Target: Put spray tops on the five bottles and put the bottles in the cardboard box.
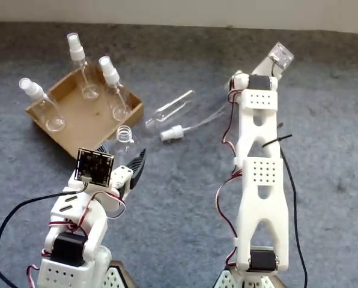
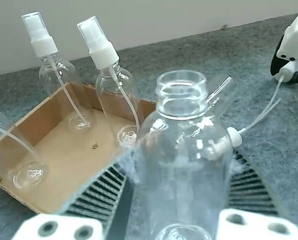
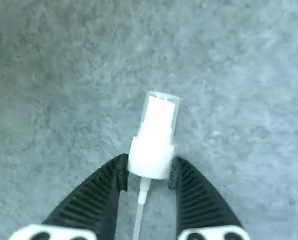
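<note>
Left claw (image 2: 181, 165) pinches a clear uncapped bottle (image 2: 181, 125) upright, just beside the shallow brown cardboard box (image 1: 77, 120), where three capped clear bottles (image 1: 86, 72) stand. Close up from its own wrist, the right claw (image 3: 149, 170) clamps a white spray top (image 3: 153, 145) by the collar over the grey carpeted table (image 1: 185, 198). From overhead, a second bare bottle (image 1: 170, 108) and a loose white spray top (image 1: 172, 133) lie between the box and the right arm.

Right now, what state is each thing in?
Three clear plastic bottles in brown cardboard box: capped, upright.
Fourth clear bottle: uncapped, upright, gripped by left end effector.
Fifth clear bottle: uncapped, lying on grey carpet.
White plastic spray top: gripped by right end effector.
Second white spray top: loose, lying on carpet.
</note>
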